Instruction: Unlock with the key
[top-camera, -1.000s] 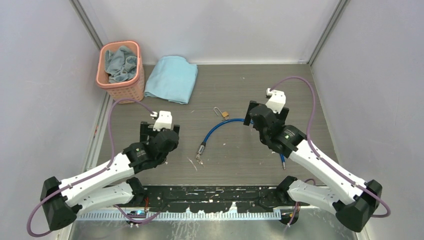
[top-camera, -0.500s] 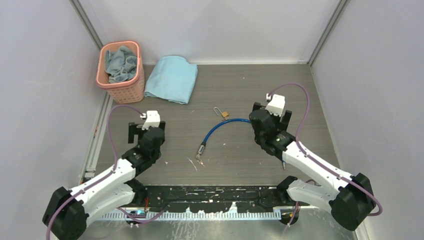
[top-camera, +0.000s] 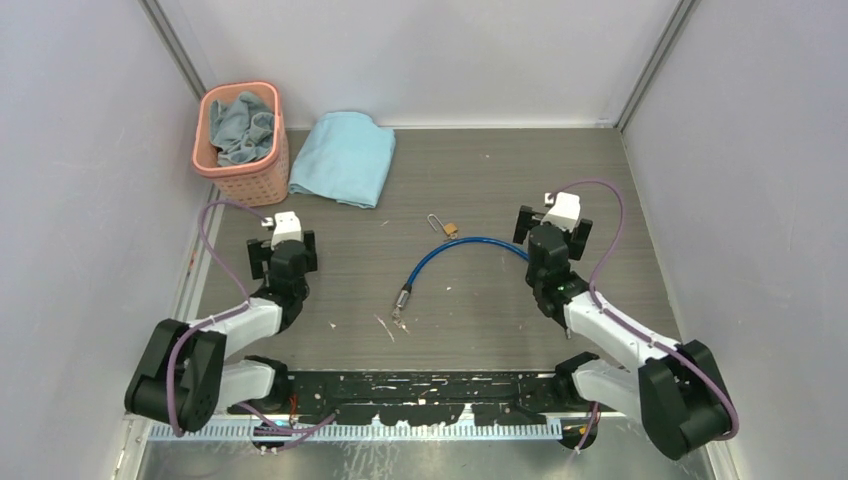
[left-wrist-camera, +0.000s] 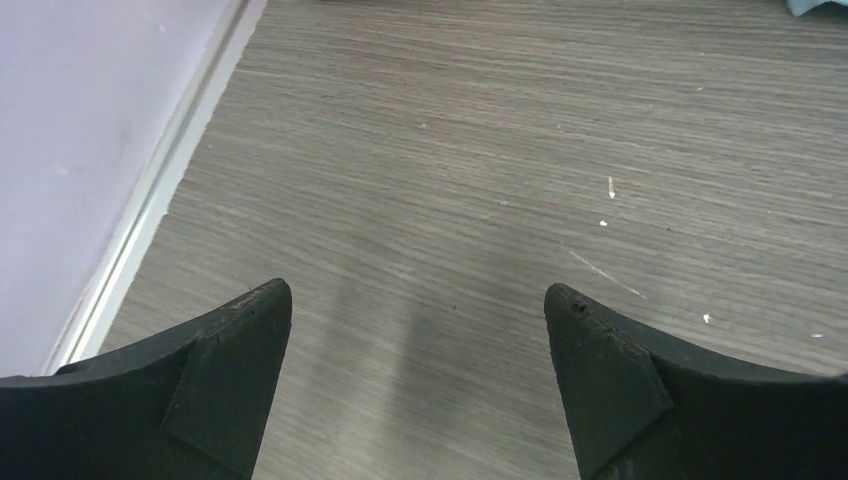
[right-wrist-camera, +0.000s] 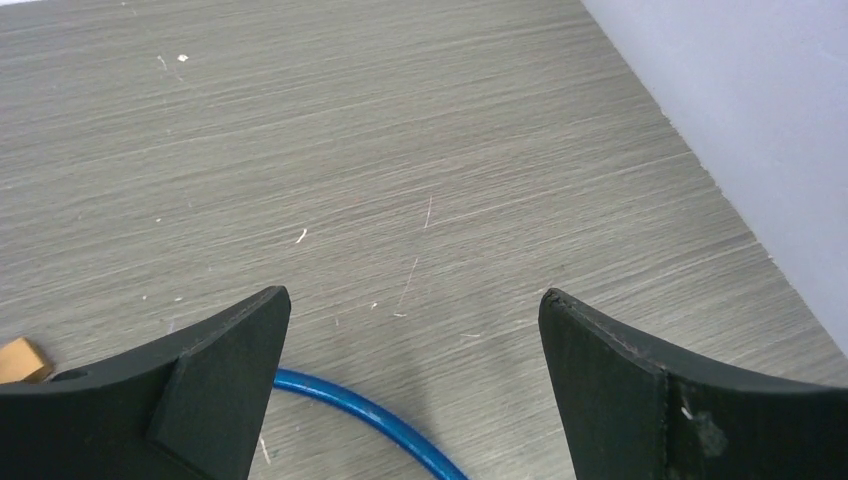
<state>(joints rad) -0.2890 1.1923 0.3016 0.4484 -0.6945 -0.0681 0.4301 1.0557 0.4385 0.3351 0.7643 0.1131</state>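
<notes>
The small brass padlock with its silver shackle lies at the table's middle; a corner of it shows in the right wrist view. The blue cable curves from its metal end towards my right gripper. It passes under that gripper in the right wrist view. The right gripper is open and empty well above the cable. My left gripper is open and empty over bare table at the left, also in its wrist view. The key shows at the padlock's lower end in the top view.
A pink basket with a blue cloth stands at the far left. A folded light blue towel lies beside it. Walls enclose the table on three sides; the left wall's edge runs close to the left gripper.
Both arms have folded back. The left gripper moved left and away from the cable's metal end. The right gripper moved right along the cable. Both stay open and empty.
</notes>
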